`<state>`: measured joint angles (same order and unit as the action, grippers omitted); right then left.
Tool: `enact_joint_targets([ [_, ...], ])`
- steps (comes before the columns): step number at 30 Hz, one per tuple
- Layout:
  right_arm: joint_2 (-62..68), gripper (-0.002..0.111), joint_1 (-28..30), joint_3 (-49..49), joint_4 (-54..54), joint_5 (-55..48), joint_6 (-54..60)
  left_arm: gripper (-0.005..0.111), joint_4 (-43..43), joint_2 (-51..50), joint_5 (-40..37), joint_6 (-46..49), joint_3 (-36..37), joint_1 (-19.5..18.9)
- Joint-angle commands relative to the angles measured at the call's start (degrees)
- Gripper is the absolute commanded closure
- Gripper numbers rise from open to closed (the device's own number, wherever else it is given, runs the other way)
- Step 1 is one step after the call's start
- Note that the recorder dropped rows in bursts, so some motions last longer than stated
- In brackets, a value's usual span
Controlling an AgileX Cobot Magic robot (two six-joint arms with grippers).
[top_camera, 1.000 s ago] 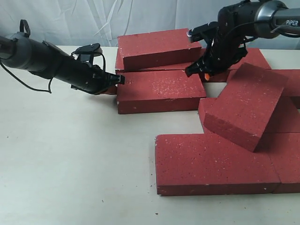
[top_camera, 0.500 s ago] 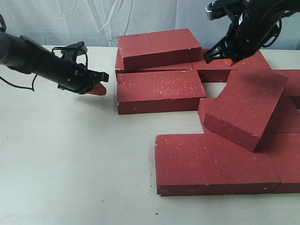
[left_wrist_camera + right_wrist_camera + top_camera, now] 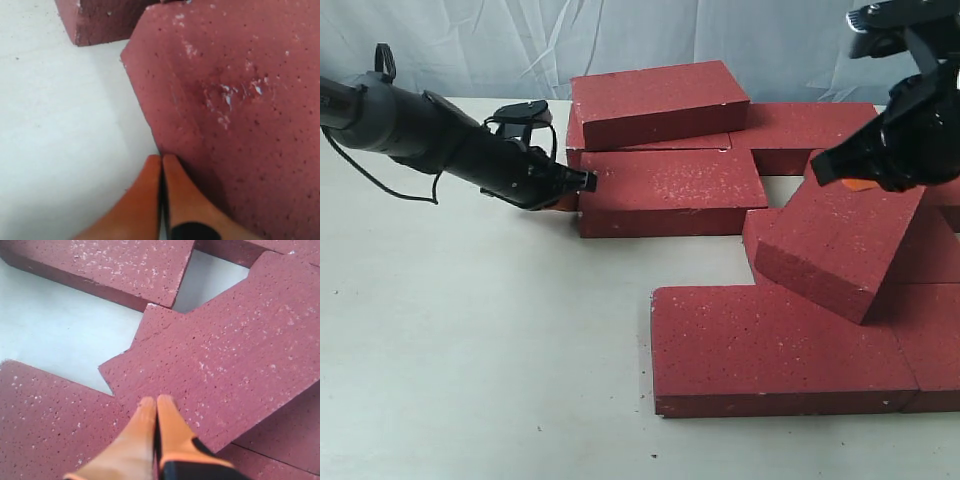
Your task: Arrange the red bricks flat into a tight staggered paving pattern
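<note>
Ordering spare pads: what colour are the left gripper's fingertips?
Orange fingertips, clearest in the left wrist view.

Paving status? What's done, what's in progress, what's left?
Done: the front brick lies flat, butted against a neighbouring brick. In hand: the left gripper, shut, is at the end of the middle brick; the right gripper, shut, is over the tilted brick. Left: flatten that one, unstack the top brick, close gaps.
</note>
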<state>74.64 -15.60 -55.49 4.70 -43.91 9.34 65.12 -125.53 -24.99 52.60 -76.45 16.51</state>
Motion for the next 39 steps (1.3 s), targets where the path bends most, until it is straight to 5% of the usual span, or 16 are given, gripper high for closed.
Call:
enact_joint_targets([
  [1,-6.61,0.109,0.16,5.82,1.44,5.94,1.21,0.107,1.85,-0.07,2.98,0.02,0.26,0.79],
  [18,-8.81,0.109,0.16,6.37,2.97,7.65,1.21,0.107,5.08,-0.07,9.92,0.13,0.26,5.98],
  [39,-8.81,0.109,0.16,6.37,2.97,8.3,1.29,0.107,6.4,-4.11,7.97,0.05,-5.36,9.65],
])
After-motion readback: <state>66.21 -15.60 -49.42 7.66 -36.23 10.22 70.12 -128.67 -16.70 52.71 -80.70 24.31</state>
